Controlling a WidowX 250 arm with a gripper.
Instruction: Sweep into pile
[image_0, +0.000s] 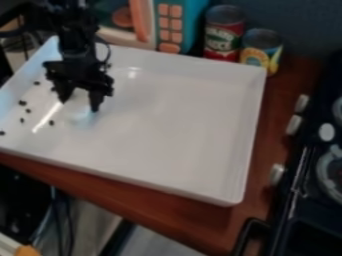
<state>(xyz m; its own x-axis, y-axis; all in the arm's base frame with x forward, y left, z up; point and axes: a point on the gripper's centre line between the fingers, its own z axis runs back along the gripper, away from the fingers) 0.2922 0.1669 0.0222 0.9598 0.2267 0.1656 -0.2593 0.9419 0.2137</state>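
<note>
Hanging over white tray (174, 125), jaws apart

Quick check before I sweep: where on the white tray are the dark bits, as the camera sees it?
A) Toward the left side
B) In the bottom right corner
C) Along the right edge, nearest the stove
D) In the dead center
A: the dark bits lie scattered toward the left of the tray, the side away from the stove.

White tray (174, 120); black beans (23, 103); reddish-brown counter (133, 205).
</note>
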